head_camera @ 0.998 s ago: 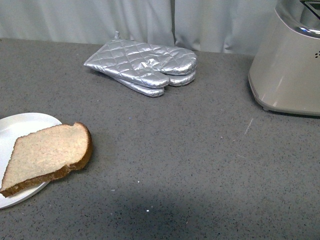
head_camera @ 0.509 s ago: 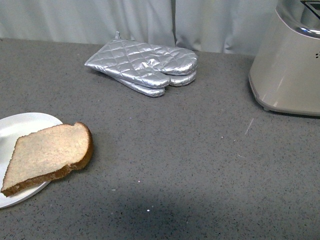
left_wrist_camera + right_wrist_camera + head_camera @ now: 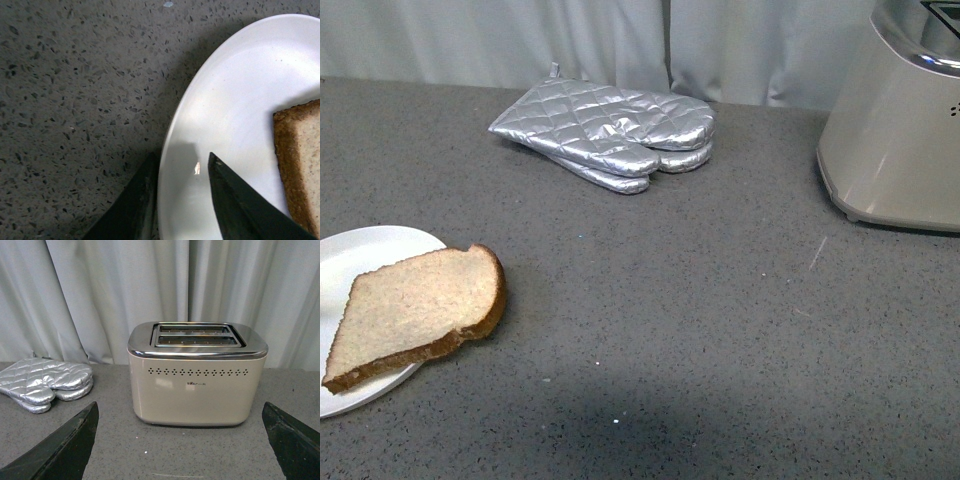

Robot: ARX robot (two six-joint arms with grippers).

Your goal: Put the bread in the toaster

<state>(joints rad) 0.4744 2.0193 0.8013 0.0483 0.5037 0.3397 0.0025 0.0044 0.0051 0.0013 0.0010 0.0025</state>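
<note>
No step is done yet: the bread point(image 3: 415, 315) is left on the plate point(image 3: 360, 250), well apart from the toaster point(image 3: 895, 130). The left pincer point(image 3: 182, 157) is closing on the plate's rim; the right pincer point(image 3: 180, 407) is seen released, empty.

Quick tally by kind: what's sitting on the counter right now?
bread: 1
plate: 1
toaster: 1
oven mitts: 2, stacked
Total: 5

Silver oven mitts point(image 3: 605, 135) stacked near curtain point(image 3: 520, 40); white plate point(image 3: 360, 250) on grey counter point(image 3: 670, 330).
</note>
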